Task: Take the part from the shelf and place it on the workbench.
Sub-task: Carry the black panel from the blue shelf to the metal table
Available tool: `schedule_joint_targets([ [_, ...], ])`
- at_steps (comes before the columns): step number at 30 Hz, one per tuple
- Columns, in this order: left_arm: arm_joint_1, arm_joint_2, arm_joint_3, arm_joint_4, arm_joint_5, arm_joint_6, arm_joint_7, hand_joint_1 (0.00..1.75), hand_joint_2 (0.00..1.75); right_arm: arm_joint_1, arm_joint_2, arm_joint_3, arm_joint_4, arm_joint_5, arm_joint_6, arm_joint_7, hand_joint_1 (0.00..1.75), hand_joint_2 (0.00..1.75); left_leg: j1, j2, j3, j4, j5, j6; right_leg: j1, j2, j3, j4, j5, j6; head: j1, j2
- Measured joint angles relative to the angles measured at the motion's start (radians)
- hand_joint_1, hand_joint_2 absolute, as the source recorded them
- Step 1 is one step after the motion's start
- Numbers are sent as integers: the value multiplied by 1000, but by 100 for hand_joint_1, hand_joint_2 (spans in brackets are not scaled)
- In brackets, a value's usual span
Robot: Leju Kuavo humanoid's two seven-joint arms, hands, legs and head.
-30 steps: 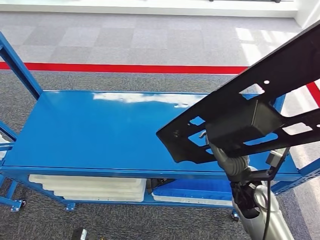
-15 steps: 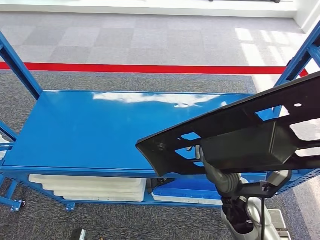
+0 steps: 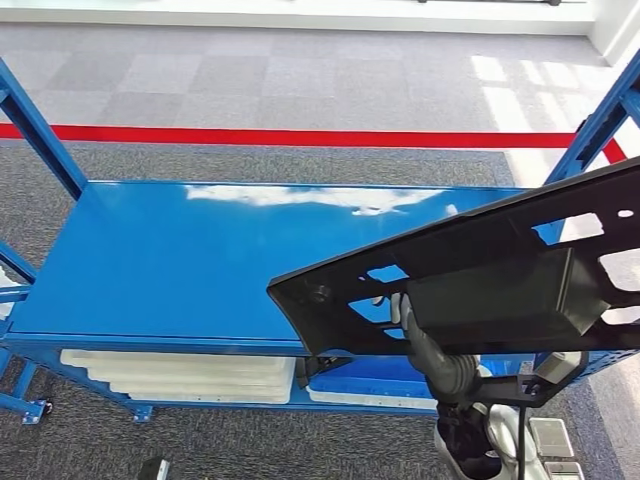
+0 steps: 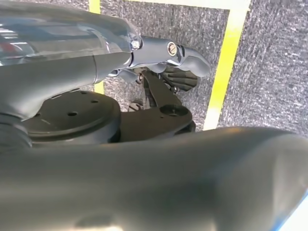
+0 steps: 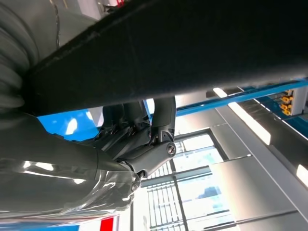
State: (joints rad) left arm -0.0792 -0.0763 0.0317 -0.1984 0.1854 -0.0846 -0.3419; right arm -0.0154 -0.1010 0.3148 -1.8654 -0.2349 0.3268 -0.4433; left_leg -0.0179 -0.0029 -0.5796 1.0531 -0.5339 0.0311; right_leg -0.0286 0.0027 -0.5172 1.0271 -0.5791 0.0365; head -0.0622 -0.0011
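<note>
The part is a long, flat black panel with several cut-outs and a boxy block on its underside. It hangs tilted over the right end of the blue bench top, its left tip near the front edge. My right hand grips it from underneath; up close, its dark fingers curl around the part's black edge. The bench top under the part is partly hidden. My left hand hangs over grey carpet, fingers apart and holding nothing.
White panels lie on the bench's lower level, with a dark piece beside them. Blue uprights stand at the back left and back right. A red floor line runs behind the bench.
The black part has come down and to the left and now lies flatter over the bench's right end. My right arm has dropped with it. The bench stays put.
</note>
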Motion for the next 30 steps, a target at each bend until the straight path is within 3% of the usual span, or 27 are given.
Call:
schedule_joint_targets([
  [2, 0, 0, 1, 0, 0, 1, 0, 0, 175, 7, 2, -3, -6, 3, -5, -7, 175, 175, 4, 3, 5, -15, 11, 14, 1, 0, -3, 13, -16, 5, 0, 0],
  [3, 0, 0, 1, 0, 0, 1, 0, 0, 175, 10, 2, -6, -8, 4, -6, -8, 175, 175, 8, 5, 6, -23, 16, 20, 2, 0, -14, 42, -39, 5, 0, 0],
  [5, 2, 0, 1, 0, 0, 1, 1, 0, 175, 16, 2, -10, -9, 4, -6, -8, 175, 175, 10, 8, 6, -28, 20, 25, 3, 0, -62, 155, -106, 5, 1, 0],
  [7, 6, 1, 2, 0, 0, 1, 1, 0, 175, 24, 2, -14, -9, 5, -6, -8, 175, 175, 11, 9, 6, -28, 20, 25, 1, 0, -103, 252, -135, 9, 1, 0],
  [8, 7, 1, 2, 0, 0, 1, 1, 0, 175, 27, 2, -16, -9, 5, -6, -8, 175, 175, 12, 10, 6, -27, 20, 24, 1, -1, -104, 255, -120, 11, 1, 0],
  [9, 7, 1, 2, 0, 0, 1, 1, 0, 175, 29, 2, -17, -9, 6, -6, -8, 175, 175, 13, 10, 6, -24, 20, 23, -1, -1, -87, 218, -86, 13, 1, 0],
  [10, 8, 0, 2, 0, 1, 1, 1, 0, 175, 30, 2, -18, -9, 7, -7, -8, 175, 175, 15, 10, 5, -21, 19, 20, -2, -2, -58, 154, -46, 15, 1, 0],
  [12, 7, 1, 3, 0, 1, 1, 1, 0, 175, 32, 2, -21, -10, 8, -9, -8, 175, 175, 14, 9, 2, -12, 17, 9, 0, -2, -8, 44, 3, 13, 1, 0],
  [16, 9, 1, 12, 0, 16, -10, 2, 0, 175, 36, 3, -29, -10, 10, -9, -8, 175, 175, 14, 7, -9, -4, 23, -17, 3, 0, -7, 12, 11, -7, 0, 0],
  [18, 9, 1, 22, 0, 34, -19, 8, 0, 175, 34, 3, -33, -7, 10, -2, -7, 175, 175, 17, 6, -22, 27, -14, -29, 0, -3, -19, 9, 20, -24, 0, 0],
  [21, 12, 1, 38, 0, 52, -22, 17, 0, 175, 34, 3, -40, 0, 11, 5, -4, 175, 175, 22, 6, -70, 186, -127, -43, 0, -10, -43, 9, 37, -40, -1, 0],
  [22, 14, 1, 42, 0, 54, -17, 21, 0, 175, 34, 3, -42, 3, 11, 6, -3, 175, 175, 24, 6, -79, 232, -147, -45, 2, -12, -51, 10, 42, -42, 0, 0],
  [23, 17, 1, 46, 0, 54, -12, 25, 0, 175, 34, 3, -43, 7, 11, 6, -2, 175, 175, 24, 6, -72, 246, -148, -45, 3, -13, -58, 10, 48, -42, 0, 0],
  [24, 20, 1, 49, 0, 54, -7, 28, 0, 175, 34, 3, -44, 10, 11, 6, -1, 175, 175, 24, 6, -47, 220, -131, -43, 4, -14, -64, 10, 53, -41, 0, 0],
  [27, 24, 2, 56, 0, 51, 9, 31, 0, 175, 34, 3, -47, 12, 14, 6, -1, 175, 175, 20, 4, 80, 18, -60, -24, 7, -15, -74, 10, 67, -32, 0, 0],
  [28, 25, 3, 57, 0, 50, 13, 31, 0, 175, 33, 3, -48, 13, 15, 6, 0, 175, 175, 16, 2, 105, -28, -50, -19, 7, -15, -76, 10, 72, -26, 0, 0],
  [30, 28, 4, 57, 0, 48, 17, 31, 0, 175, 32, 3, -49, 14, 20, 6, 5, 175, 175, 10, 1, 112, -53, -46, -15, 5, -16, -82, 9, 85, -11, 0, 0],
])
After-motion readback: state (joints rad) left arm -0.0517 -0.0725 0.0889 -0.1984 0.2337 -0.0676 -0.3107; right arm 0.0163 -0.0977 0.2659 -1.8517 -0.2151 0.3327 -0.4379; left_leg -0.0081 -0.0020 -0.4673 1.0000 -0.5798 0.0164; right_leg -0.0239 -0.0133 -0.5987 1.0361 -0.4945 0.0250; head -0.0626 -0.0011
